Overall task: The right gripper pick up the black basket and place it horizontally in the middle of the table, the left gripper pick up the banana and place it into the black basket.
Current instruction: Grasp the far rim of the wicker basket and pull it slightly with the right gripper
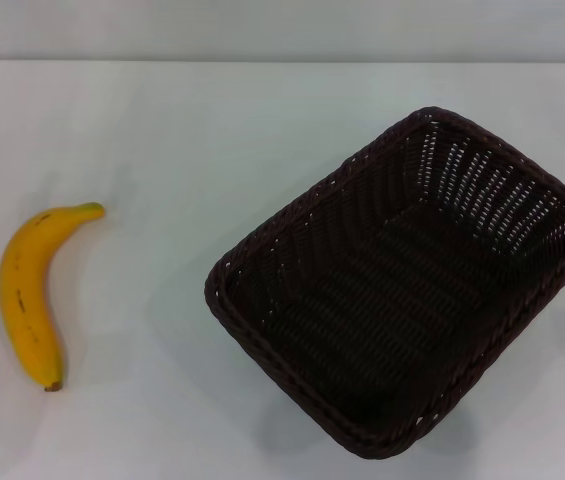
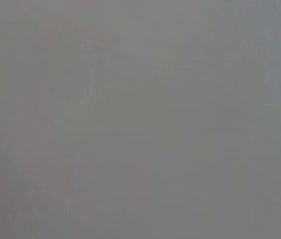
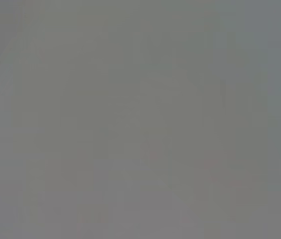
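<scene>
Black basket (image 1: pixel 402 290) sits on the white worktop (image 1: pixel 182 130), right of centre, turned diagonally, upright and empty. Banana (image 1: pixel 30 295) lies on the worktop at far left, well apart from the basket, stem tip toward the far side. Neither end effector in sight; both wrist views show only plain grey.
</scene>
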{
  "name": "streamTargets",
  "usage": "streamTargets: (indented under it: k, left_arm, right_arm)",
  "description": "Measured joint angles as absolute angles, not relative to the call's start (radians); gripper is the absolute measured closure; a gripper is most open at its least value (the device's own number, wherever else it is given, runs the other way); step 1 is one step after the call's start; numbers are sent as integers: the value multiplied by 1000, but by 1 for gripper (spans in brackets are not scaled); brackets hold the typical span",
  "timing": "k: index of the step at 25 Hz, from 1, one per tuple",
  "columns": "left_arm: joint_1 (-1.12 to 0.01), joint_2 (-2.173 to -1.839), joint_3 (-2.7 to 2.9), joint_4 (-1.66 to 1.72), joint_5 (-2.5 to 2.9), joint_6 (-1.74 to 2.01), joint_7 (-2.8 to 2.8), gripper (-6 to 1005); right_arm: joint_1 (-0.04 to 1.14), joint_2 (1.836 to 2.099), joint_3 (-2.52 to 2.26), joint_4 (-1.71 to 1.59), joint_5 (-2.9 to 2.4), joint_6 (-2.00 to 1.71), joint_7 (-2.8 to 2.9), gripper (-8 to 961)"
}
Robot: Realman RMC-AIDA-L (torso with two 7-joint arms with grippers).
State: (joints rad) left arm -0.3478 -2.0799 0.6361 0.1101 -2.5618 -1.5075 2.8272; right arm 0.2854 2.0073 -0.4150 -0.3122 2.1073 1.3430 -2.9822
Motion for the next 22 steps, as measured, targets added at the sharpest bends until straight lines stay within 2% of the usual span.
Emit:
streamTargets:
  k: [14, 22]
  left_arm:
    - [-341, -2080, 637, 104, -2566, -1506, 2827, 118]
    - [-338, -2079, 635, 110, -2573, -1506, 2826, 119]
  right_arm:
    - [274, 2005, -456, -388, 2076, 1344, -2719, 112]
    - [275, 2002, -545, -879, 1691, 1302, -1948, 117]
